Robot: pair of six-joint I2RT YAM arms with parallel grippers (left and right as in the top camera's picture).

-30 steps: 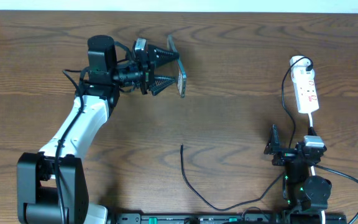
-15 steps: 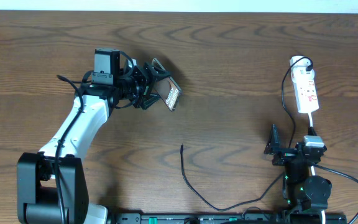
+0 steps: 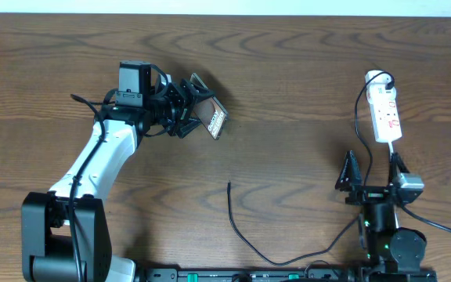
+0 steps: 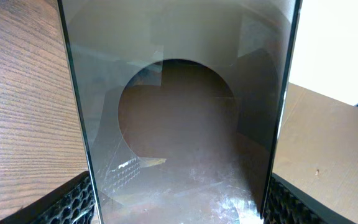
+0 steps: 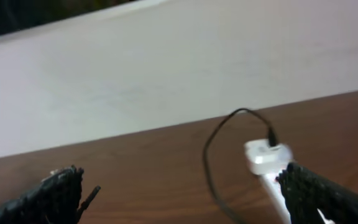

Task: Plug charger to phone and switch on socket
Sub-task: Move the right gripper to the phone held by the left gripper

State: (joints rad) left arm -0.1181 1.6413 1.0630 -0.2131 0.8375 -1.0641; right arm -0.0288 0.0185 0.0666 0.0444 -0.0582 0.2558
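Near the back left of the counter [image 3: 304, 94], the phone [image 3: 214, 121] was held up and tilted, clamped in the left jaws. In the left wrist view its dark glass filled the middle of the picture. The charger [image 3: 229, 200] lay on the counter, well apart from the phone, and its small plug end touched nothing. So the plug was not yet in the phone. The socket [image 3: 385, 113] lay at the far right. The right jaws were wide apart and empty, near the socket but not touching it. I think only picking up the phone was done. Plugging in and pressing the switch were left to do.
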